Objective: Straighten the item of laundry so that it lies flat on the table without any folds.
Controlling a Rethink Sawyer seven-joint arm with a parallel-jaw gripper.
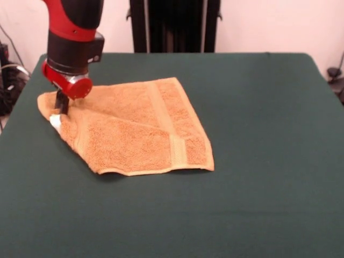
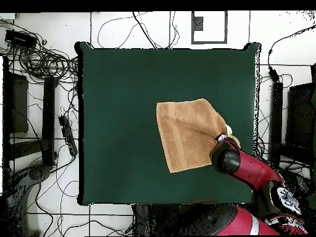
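Observation:
The orange-tan towel (image 1: pixel 140 129) lies on the left half of the dark green table (image 1: pixel 258 134). It is not fully flat: a fold line runs diagonally across its left part and the left corner is bunched. Its white tag (image 1: pixel 55 121) shows at that corner. My gripper (image 1: pixel 61 105) is down on the towel's far-left corner, just above the tag, mostly hidden under the red and black wrist. In the overhead view the towel (image 2: pixel 188 133) sits right of the middle of the table (image 2: pixel 117 111), and the arm's wrist (image 2: pixel 225 157) covers its lower right corner and hides the gripper.
Dark stands and cables (image 2: pixel 43 62) surround the table on the floor. A black post (image 1: pixel 172 24) stands behind the table's far edge. Bare green cloth stretches to the towel's right and front in the front view.

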